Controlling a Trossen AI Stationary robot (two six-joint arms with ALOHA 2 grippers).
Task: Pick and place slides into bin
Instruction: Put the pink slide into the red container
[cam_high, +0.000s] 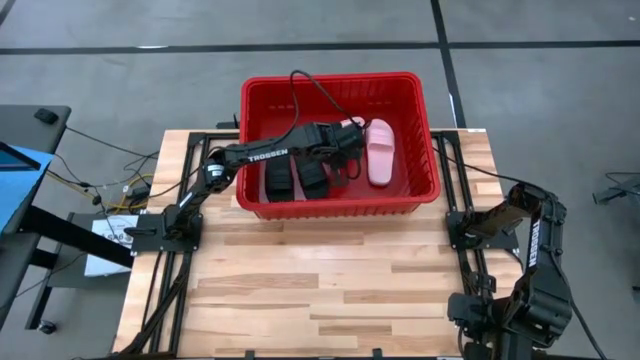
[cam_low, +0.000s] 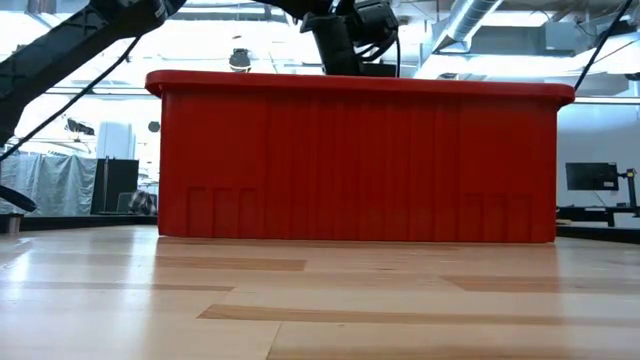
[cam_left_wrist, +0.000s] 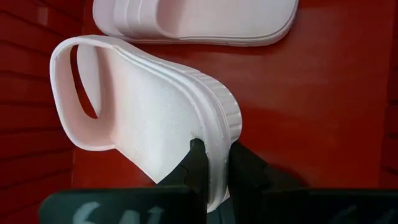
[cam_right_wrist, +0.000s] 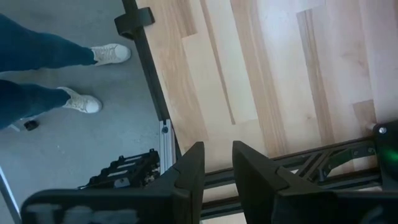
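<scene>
The red bin (cam_high: 415, 185) stands at the table's far middle. Inside it lie two black slides (cam_high: 295, 178) and one pale pink slide (cam_high: 381, 150), sole down on the bin floor. My left gripper (cam_high: 350, 128) is over the bin, shut on the second pink slide (cam_left_wrist: 143, 118), above the bin floor beside the lying pink slide (cam_left_wrist: 205, 18). My right gripper (cam_right_wrist: 216, 163) waits at the table's right edge, open a little and empty. My left gripper pinches the pink slide's sole at its rim (cam_left_wrist: 214, 158) between its two fingers, one finger (cam_left_wrist: 198, 163) on the footbed side and the other on the underside. The slide stands on edge, strap away from the fingers, lifted over the bin floor.
A black cable (cam_high: 318, 92) loops over the bin's far side. The wooden table (cam_high: 320, 290) lies bare in front of the bin. A person's legs and white shoes (cam_right_wrist: 93, 62) stand on the floor beyond the table's front edge.
</scene>
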